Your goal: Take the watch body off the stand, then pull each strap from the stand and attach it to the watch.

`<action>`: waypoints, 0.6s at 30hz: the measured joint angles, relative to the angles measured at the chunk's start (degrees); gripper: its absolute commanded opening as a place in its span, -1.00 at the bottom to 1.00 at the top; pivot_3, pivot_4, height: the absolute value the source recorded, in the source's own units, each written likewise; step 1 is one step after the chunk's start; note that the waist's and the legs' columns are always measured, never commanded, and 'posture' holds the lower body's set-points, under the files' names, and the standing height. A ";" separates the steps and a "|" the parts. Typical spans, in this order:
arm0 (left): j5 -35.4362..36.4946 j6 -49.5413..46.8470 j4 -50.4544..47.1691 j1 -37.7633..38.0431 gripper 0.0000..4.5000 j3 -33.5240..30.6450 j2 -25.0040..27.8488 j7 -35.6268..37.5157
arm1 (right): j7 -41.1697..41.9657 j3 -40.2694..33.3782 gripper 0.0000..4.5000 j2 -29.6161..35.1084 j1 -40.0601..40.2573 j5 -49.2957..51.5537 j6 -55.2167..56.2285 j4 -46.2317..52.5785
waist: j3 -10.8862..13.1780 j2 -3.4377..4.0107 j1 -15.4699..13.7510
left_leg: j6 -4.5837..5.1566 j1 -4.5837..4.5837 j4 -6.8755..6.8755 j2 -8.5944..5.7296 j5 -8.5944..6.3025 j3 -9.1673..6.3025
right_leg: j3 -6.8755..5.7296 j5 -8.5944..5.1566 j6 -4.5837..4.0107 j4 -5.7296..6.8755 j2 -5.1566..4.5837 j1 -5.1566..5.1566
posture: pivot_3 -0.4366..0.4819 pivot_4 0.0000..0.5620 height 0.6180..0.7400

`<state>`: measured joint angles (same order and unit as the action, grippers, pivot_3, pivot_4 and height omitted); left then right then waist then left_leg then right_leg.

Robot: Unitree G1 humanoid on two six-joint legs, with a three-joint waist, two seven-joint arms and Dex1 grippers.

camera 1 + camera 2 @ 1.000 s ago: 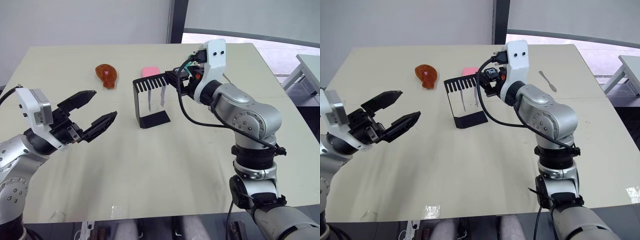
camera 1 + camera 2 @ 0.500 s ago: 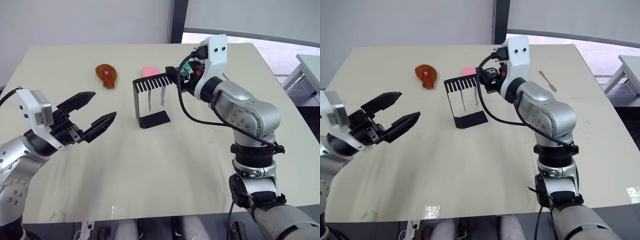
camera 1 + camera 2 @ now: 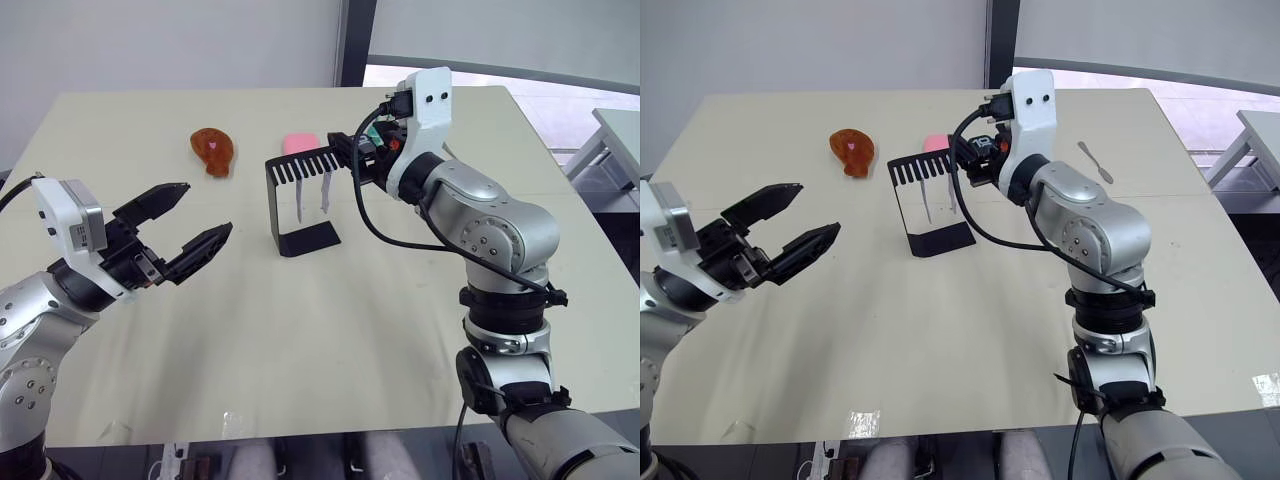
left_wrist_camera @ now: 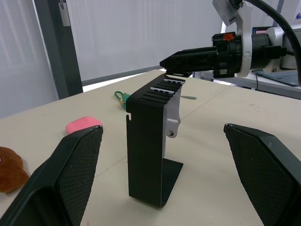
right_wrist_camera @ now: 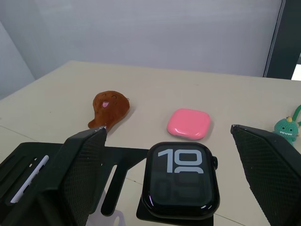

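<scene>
Little differs from a second ago: my right gripper (image 5: 181,179) has crept slightly higher at the stand's (image 3: 298,205) top bar, everything else holds. Its jaws are wide apart, gripping nothing; the watch body (image 5: 181,179) sits between them on the bar end, screen reading "10". My left gripper (image 3: 190,228) hovers well short of the stand, jaws spread wide, empty. Two straps (image 3: 311,196) hang from the comb slots, beyond the left jaws. Beige table (image 3: 330,330), grey wall and window behind; pink case (image 5: 188,123) and brown plush (image 5: 109,108) past the right jaws.
</scene>
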<state>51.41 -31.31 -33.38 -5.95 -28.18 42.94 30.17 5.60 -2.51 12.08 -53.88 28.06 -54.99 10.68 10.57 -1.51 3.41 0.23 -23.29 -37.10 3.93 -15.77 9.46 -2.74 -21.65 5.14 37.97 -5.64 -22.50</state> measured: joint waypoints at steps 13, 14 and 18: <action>-0.10 0.09 0.00 0.20 0.97 0.00 0.00 0.03 | 0.40 0.18 1.00 -0.27 0.02 -0.40 -0.04 -0.32 | 0.00 0.00 0.00 | 0.00 0.00 0.01 0.00 0.00 0.00 | 0.00 0.00 0.00 0.00 0.00 0.00 | -0.05 -0.47 1.00; -0.13 0.10 0.00 0.20 0.97 0.00 0.00 0.03 | 0.47 0.21 1.00 -0.27 0.02 -0.41 -0.03 -0.32 | 0.00 0.00 0.00 | 0.00 0.00 0.01 0.00 0.00 0.00 | 0.00 0.00 0.00 -0.01 0.00 0.00 | -0.05 -0.47 1.00; -0.18 0.12 0.00 0.31 1.00 0.00 0.00 0.04 | 0.72 0.30 0.74 -0.28 0.03 -0.81 -0.03 -0.32 | 0.00 0.00 0.00 | 0.00 0.00 0.01 0.00 0.00 0.00 | 0.00 0.00 0.00 -0.01 0.00 0.00 | -0.05 -0.47 1.00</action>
<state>51.22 -31.19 -33.37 -5.64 -28.18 42.94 30.20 6.32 -2.21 11.80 -53.85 27.25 -55.03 10.36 10.57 -1.51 3.41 0.23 -23.29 -37.09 3.93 -15.77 9.46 -2.74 -21.65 5.14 37.97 -5.64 -22.50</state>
